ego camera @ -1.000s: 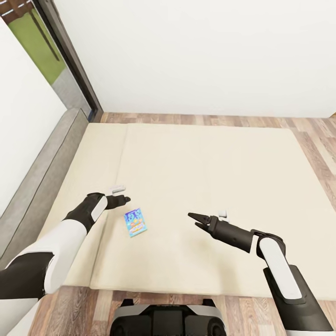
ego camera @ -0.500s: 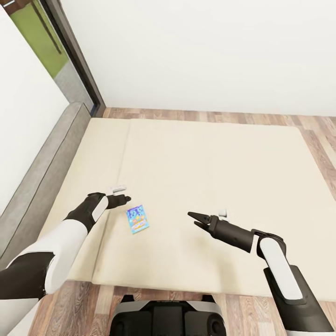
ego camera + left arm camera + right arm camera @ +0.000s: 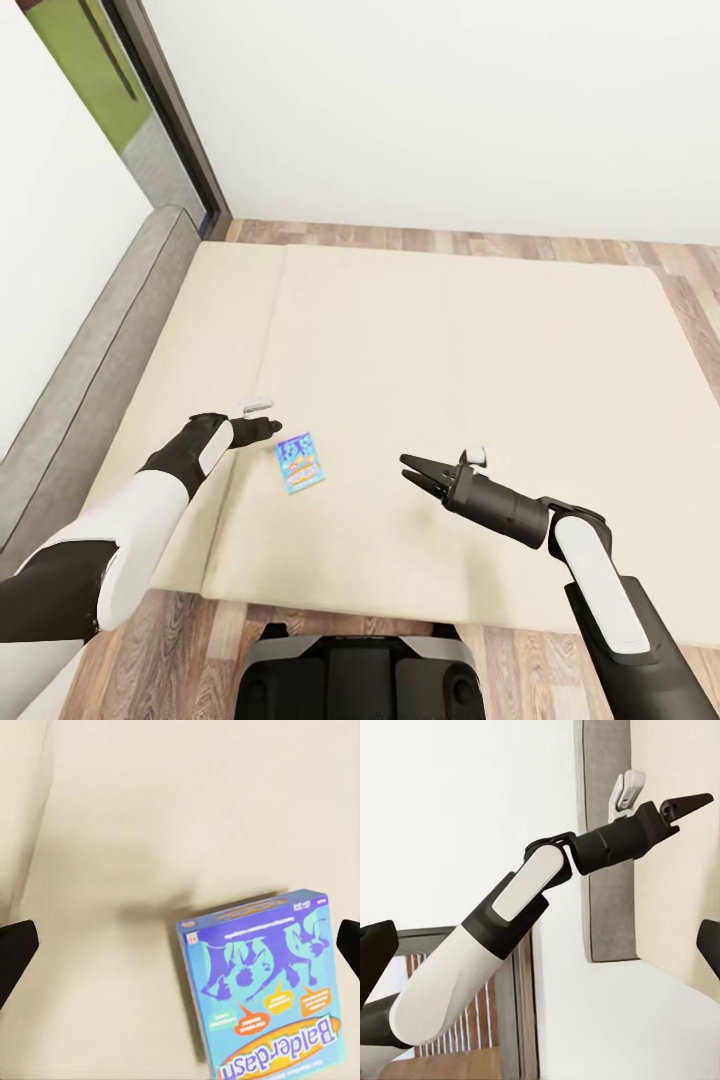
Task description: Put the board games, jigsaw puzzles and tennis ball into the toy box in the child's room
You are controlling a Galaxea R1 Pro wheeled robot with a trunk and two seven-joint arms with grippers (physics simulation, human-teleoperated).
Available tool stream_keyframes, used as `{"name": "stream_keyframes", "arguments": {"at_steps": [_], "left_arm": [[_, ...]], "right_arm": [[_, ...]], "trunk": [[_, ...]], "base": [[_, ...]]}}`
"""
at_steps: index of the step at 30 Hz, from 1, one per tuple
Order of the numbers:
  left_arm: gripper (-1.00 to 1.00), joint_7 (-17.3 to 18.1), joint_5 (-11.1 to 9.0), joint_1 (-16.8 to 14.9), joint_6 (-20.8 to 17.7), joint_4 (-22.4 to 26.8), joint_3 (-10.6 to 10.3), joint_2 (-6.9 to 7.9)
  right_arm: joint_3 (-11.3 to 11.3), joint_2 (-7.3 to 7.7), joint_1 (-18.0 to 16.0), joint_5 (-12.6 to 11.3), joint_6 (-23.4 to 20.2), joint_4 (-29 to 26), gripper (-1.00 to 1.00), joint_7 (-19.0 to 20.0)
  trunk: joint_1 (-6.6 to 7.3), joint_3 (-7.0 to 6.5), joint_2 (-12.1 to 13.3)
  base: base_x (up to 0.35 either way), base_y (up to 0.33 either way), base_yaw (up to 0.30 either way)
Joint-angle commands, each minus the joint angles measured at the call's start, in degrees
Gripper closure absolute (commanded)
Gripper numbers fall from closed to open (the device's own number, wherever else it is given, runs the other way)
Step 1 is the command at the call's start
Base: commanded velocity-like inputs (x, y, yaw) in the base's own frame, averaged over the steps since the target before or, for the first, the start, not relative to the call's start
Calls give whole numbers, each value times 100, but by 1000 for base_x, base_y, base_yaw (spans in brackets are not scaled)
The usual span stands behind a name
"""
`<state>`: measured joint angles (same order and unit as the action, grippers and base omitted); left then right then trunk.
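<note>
Big cream bed (image 3: pixel 450 400) is taking up most of the head view, lying flat w/ a seam running down its left part. Grey headboard (image 3: pixel 90 370) is running along the bed's left edge, up against the white wall (image 3: pixel 430 110). Wood floor (image 3: pixel 480 245) is showing beyond the far edge and at the near edge by the robot's base (image 3: pixel 360 680). A dark door frame (image 3: pixel 175 120) is standing at the far left corner, w/ green showing behind it.

Left arm is reaching out over the bed's left part; left gripper (image 3: pixel 262 428) is hovering just beside the board game (image 3: pixel 300 462), not touching it. In the left wrist view its dark fingertips (image 3: pixel 15 952) are sitting at opposite edges of the frame, so fingers are spread wide apart, nothing between them but bed sheet and the box's edge.

Right arm is stretching in from the right, over the bed's near-middle area; right gripper (image 3: pixel 415 472) is pointing toward the left, well apart from the game. Its two dark fingers look parted in the head view, and in the right wrist view the fingertips (image 3: pixel 376 952) are sitting far apart at the frame's sides, holding nothing. That view is also showing the left arm (image 3: pixel 510 915) against the wall and headboard.

Board game is a small blue box w/ cartoon art, lying flat on the bed, face up, slightly turned, between the two grippers but much nearer the left one.
</note>
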<state>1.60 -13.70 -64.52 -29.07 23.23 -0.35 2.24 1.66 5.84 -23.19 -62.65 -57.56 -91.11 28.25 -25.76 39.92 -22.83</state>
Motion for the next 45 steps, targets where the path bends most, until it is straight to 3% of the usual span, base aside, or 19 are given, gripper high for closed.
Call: {"name": "stream_keyframes", "arguments": {"at_steps": [1, 12, 26, 45], "left_arm": [[-100, 7, -19, -1, -29, 6, -5, 3], [-100, 15, -18, -1, -28, 6, -14, 5], [-100, 16, -18, 1, 82, 6, -18, 5], [-100, 16, -27, 1, 127, 6, -24, 5]], "right_arm": [[1, 3, -3, 33, -7, 1, -100, 45], [-1, -3, -1, 34, -1, 13, -100, 57], [2, -6, -1, 34, 7, 10, -100, 50], [3, -9, -1, 34, 9, 12, -100, 44]], "trunk": [[-3, 16, -9], [-3, 80, -9], [-3, 83, -9], [-3, 83, -9]], "base": [[0, 0, 69], [0, 0, 26], [0, 0, -213], [0, 0, -22]]}}
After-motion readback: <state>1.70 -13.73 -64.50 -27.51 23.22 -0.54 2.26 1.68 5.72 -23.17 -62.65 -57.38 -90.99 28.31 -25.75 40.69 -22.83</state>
